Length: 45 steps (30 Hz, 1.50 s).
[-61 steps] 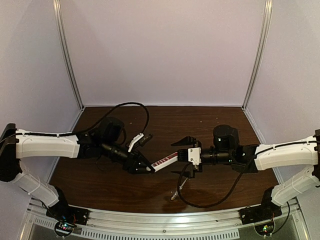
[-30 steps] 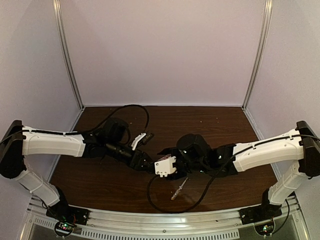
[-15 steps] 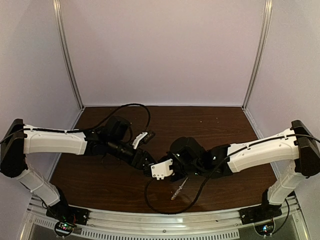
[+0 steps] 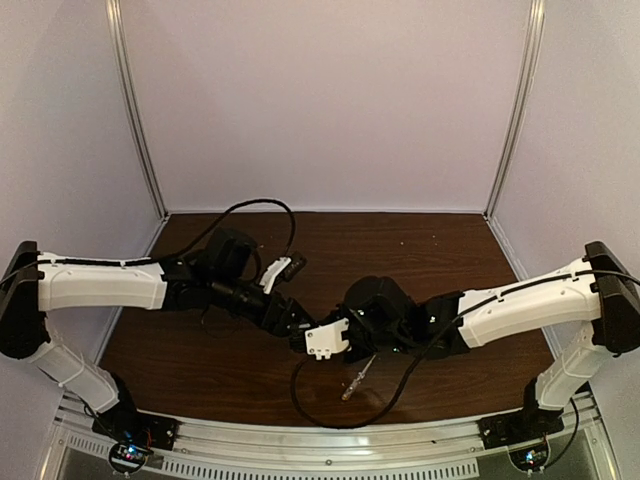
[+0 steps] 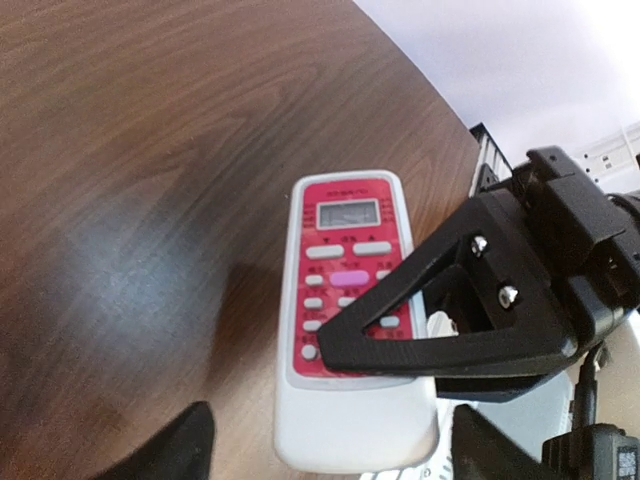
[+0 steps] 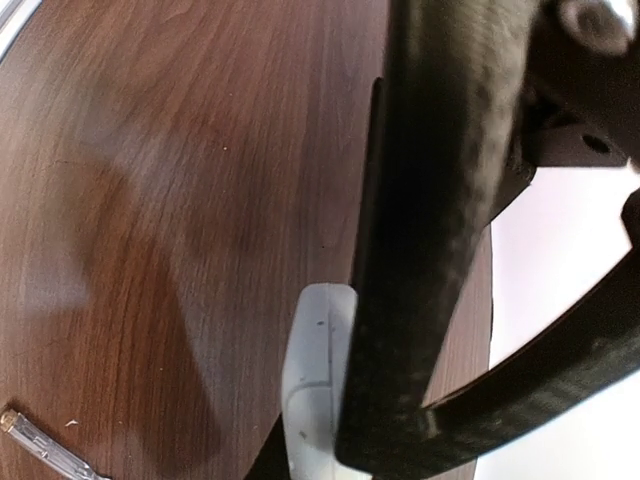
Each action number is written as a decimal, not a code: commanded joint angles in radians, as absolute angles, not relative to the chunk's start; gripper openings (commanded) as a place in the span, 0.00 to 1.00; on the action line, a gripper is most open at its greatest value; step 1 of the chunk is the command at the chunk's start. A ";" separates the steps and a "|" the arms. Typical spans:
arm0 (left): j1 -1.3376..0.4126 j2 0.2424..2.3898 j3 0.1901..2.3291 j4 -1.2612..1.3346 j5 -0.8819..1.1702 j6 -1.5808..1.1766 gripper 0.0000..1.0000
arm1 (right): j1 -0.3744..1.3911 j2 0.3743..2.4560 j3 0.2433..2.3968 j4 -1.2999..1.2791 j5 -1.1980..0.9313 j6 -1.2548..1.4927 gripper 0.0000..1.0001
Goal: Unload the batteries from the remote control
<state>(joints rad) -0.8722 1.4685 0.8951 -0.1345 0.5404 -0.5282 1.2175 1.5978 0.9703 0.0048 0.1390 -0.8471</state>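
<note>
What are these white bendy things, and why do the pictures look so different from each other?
They are two robot arms, the left arm and the right arm, fixed at the edge of a brown table. One camera looks down from above; the other two sit on the wrists, so they see up close. The right gripper pinches a white remote control with a pink-red front. The left gripper is open around its end. A thin screwdriver lies on the table. No batteries are in sight.
</note>
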 commanded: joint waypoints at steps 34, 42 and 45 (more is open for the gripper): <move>-0.866 1.025 0.602 0.243 0.013 -0.406 0.98 | 1.112 1.292 0.749 0.645 0.510 0.566 0.00; -0.902 1.106 0.573 0.435 0.131 -0.303 0.97 | 1.111 1.246 0.594 0.861 0.614 0.833 0.00; -0.937 1.143 0.577 0.487 0.118 -0.265 0.97 | 1.113 1.247 0.531 0.963 0.640 0.921 0.00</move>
